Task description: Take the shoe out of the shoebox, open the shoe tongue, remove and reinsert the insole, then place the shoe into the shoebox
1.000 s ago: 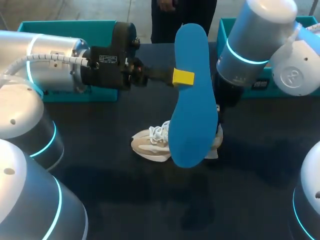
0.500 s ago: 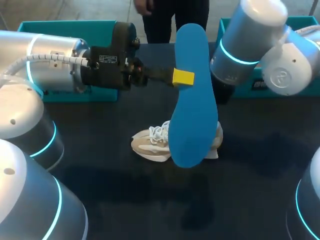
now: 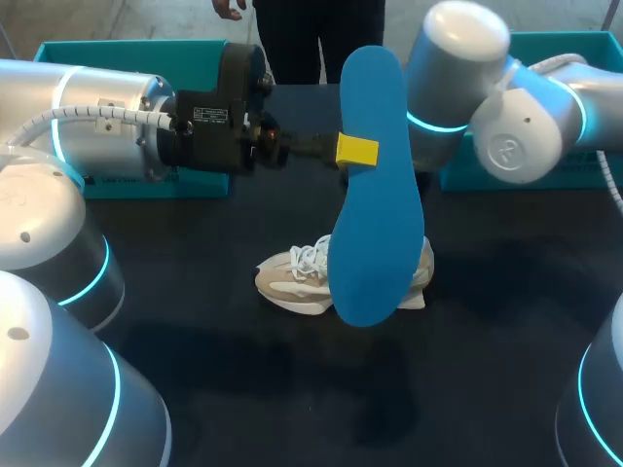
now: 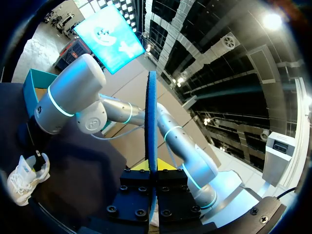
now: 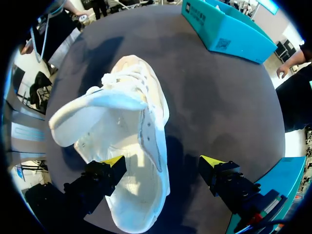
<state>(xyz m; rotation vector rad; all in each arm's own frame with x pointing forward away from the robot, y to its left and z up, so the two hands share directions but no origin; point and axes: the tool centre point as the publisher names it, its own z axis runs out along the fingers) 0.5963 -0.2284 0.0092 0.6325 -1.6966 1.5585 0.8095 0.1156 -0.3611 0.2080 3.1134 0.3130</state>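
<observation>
L claw (image 3: pixel 357 151) tight on insole (image 3: pixel 375 224); R claw (image 5: pixel 163 162) spread above shoe (image 5: pixel 131 122), mid table (image 3: pixel 243 389).

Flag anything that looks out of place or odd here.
The blue insole is out of the shoe, held upright above the table in the left gripper. The shoe's tongue is pulled out wide, leaving the opening gaping. Both fit the task in progress, and nothing looks spilled or damaged.

Dark matte tabletop (image 3: pixel 243 389), evenly lit
</observation>
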